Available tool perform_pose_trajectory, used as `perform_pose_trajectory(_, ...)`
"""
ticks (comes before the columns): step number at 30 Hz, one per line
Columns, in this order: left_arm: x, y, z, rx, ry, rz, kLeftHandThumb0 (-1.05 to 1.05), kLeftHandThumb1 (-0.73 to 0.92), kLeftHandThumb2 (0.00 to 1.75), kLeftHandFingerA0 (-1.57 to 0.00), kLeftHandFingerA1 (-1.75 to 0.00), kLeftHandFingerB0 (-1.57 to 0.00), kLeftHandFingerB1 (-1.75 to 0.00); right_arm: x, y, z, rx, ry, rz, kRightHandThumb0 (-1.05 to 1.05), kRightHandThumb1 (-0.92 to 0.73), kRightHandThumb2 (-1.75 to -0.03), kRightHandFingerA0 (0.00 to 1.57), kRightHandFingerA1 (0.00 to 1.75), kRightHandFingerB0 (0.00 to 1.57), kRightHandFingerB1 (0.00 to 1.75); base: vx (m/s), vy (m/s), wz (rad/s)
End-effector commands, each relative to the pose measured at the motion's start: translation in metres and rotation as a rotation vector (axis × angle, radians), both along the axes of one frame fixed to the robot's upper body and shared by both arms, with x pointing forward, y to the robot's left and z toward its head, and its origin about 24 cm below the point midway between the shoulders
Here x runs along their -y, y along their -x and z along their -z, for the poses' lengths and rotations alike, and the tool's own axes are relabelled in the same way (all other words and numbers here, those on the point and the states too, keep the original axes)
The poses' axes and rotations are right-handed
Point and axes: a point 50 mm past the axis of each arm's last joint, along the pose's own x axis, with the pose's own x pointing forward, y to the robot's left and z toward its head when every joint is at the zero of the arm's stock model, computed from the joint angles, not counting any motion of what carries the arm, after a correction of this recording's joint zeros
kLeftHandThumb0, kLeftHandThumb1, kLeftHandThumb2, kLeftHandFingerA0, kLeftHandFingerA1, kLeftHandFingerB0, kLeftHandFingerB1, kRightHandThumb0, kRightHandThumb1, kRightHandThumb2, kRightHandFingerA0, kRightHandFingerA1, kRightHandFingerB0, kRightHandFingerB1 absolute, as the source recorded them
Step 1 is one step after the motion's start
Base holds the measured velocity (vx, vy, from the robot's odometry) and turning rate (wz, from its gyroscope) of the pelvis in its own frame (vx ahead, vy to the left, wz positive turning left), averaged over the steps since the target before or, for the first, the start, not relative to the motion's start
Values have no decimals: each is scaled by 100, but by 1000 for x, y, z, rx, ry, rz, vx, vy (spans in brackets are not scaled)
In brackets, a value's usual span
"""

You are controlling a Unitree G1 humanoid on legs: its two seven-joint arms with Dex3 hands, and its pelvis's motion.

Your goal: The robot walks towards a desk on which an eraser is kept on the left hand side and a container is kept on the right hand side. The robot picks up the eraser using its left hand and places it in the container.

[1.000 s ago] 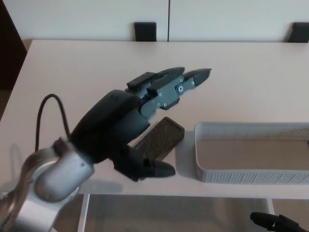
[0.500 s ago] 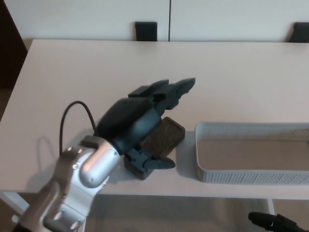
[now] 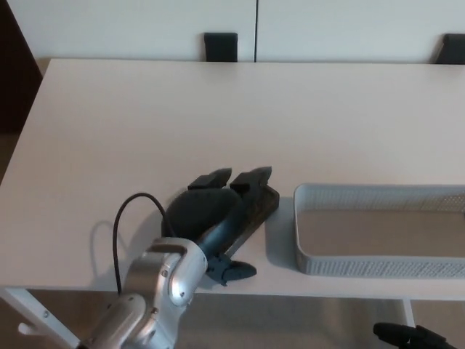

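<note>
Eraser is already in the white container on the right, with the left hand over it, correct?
Not quite. The head view shows the eraser on the desk, left of the container, which holds nothing visible. The left hand is over it.

1 head camera looks steeply down, close over the desk [image 3: 131,109] near edge.

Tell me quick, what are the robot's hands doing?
Left hand: down over the eraser on the desk; it is open, not gripping it.
Right hand: barely in view at the bottom edge; cannot be told.
</note>
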Motion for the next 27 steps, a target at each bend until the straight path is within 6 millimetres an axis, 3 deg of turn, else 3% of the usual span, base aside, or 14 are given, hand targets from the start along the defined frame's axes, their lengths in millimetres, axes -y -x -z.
perform_pose_trajectory(1,-21,-3,10,150,-255,-210,-43,33,69,0,-16,0,-19,7,3,-3,-4,81,-13,-37,-50,-54,62,63,47,51,0,0,0)
perform_pose_trajectory(3,-23,-3,11,164,-278,-216,-40,34,71,0,-19,0,-22,7,3,-3,-4,81,-15,-37,-50,-54,60,63,47,51,0,0,0)
perform_pose_trajectory(4,-24,-2,10,177,-287,-211,-35,52,60,0,-10,-1,-20,7,3,-3,-4,78,-15,-36,-50,-54,60,63,47,51,0,0,0)
perform_pose_trajectory(6,-24,-2,9,192,-295,-212,-37,51,61,0,-10,-1,-19,8,3,-3,-1,87,-22,-37,-50,-54,60,63,47,50,0,0,0)
perform_pose_trajectory(7,-26,-2,8,197,-288,-216,-43,35,71,0,-17,0,-21,8,3,-3,-1,81,-23,-37,-50,-54,59,63,46,51,0,0,0)
perform_pose_trajectory(8,-26,-2,8,199,-288,-222,-44,35,70,0,-14,0,-19,8,3,-3,-3,78,-21,-39,-50,-54,59,62,46,51,0,0,0)
perform_pose_trajectory(24,-29,0,9,200,-279,-231,-43,36,72,0,-21,0,-23,7,2,-3,-7,86,-25,-41,-49,-54,61,63,47,50,0,0,0)
perform_pose_trajectory(26,-31,-3,11,167,-273,-235,-43,45,67,-3,-19,-3,-19,7,2,-2,-14,87,-33,-42,-50,-54,61,62,47,50,0,0,0)
perform_pose_trajectory(27,-32,-5,11,137,-268,-239,-44,34,71,0,-23,0,-22,7,1,-3,-12,90,-42,-41,-50,-54,60,62,47,50,0,0,0)
